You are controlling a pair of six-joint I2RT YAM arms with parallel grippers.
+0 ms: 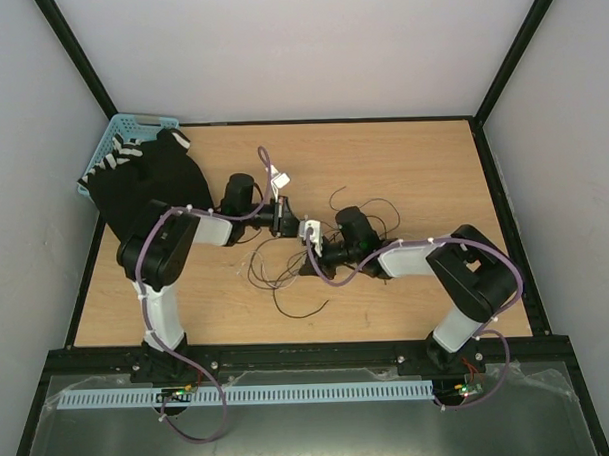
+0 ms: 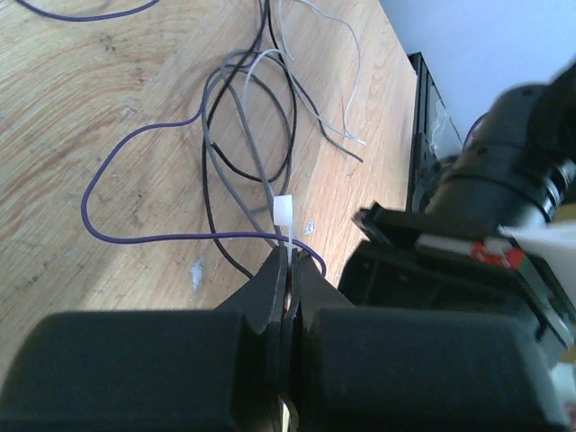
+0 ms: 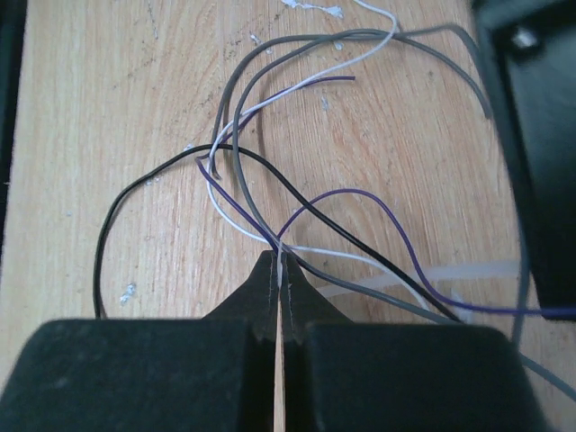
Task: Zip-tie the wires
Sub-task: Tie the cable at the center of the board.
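Wires (image 3: 270, 236): thin black, grey, white and purple strands, bunched to one crossing point mid-table, with loose loops lying on the wood around it. Zip tie (image 2: 283, 213): white head sticks out just past the left gripper (image 2: 288, 261) tips, jaws closed on its strip right at the bunch. Right gripper (image 3: 280, 265): jaws closed on the wires at that crossing, facing the left one, close together. Table (image 1: 402, 165) far-left corner: blue basket (image 1: 121, 129), black striped cloth (image 1: 153, 178) spilling from it.
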